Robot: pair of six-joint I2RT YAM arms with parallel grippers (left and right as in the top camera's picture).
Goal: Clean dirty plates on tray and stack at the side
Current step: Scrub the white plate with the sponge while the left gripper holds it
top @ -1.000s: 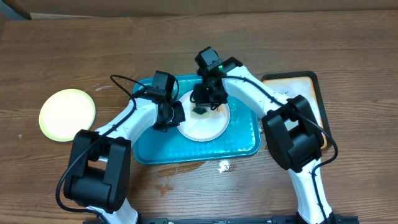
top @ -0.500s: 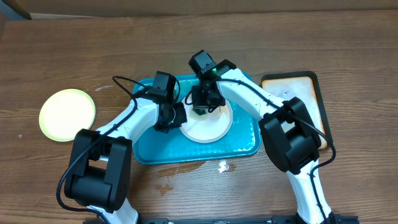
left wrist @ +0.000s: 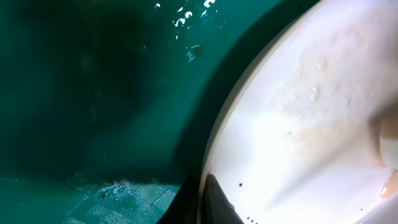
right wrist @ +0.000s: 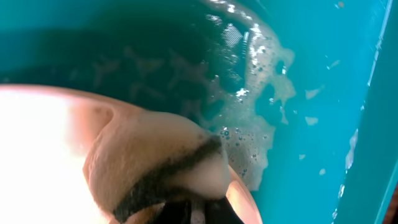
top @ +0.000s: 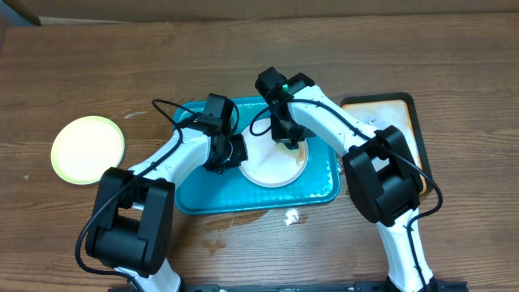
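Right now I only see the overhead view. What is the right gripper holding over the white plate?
Observer: The right gripper holds a soapy sponge against the white plate.
Operator: Is the left gripper on the plate?
Observer: Yes, the left gripper pinches its rim.
Operator: Any suds off the plate?
Observer: Yes, foam lies on the tray beside the plate.

Brown wood-grain table (top: 81, 73), evenly lit. Wet patch (top: 216, 238) at 6 o'clock. Dark strip (top: 324, 6) beyond far edge, 12 o'clock.
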